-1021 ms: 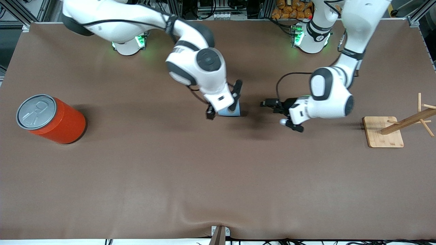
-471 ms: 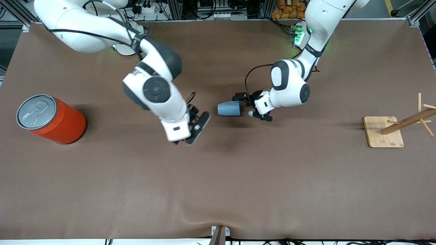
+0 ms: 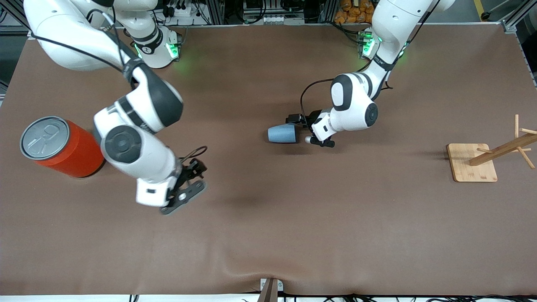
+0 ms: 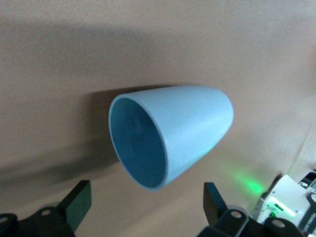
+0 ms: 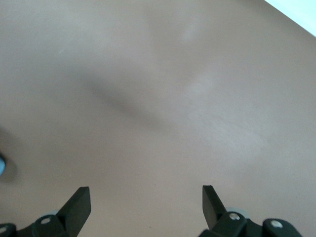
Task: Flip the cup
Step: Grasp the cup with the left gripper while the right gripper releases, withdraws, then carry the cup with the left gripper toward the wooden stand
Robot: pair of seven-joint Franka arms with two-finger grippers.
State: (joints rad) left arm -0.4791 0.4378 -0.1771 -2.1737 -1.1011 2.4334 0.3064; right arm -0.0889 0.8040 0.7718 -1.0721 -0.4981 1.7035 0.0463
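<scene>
Cup, small, light-blue, plain, tapered and handleless, lies on its side near the middle of the brown tabletop, its open mouth turned toward the left arm's end of the tabletop and its narrow base toward the right arm's end. Judging by that, the flip is only partway: the cup is tipped over but not stood up on either end, so one more turn is left to do.

In the left wrist view the cup shows a thin rim, a darker blue inside and a smooth matt outer wall with no marks; it rests on the tabletop with a soft shadow beside it.

Left end effector sits low, just beside the cup's mouth, its fingers spread wide, one to each side of the rim, and holding nothing. Right end effector hangs over bare tabletop well apart from the cup, toward the right arm's end, fingers spread and empty.

A large orange-red can with a grey pull-tab lid stands at the right arm's end; a wooden peg stand sits at the left arm's end.
</scene>
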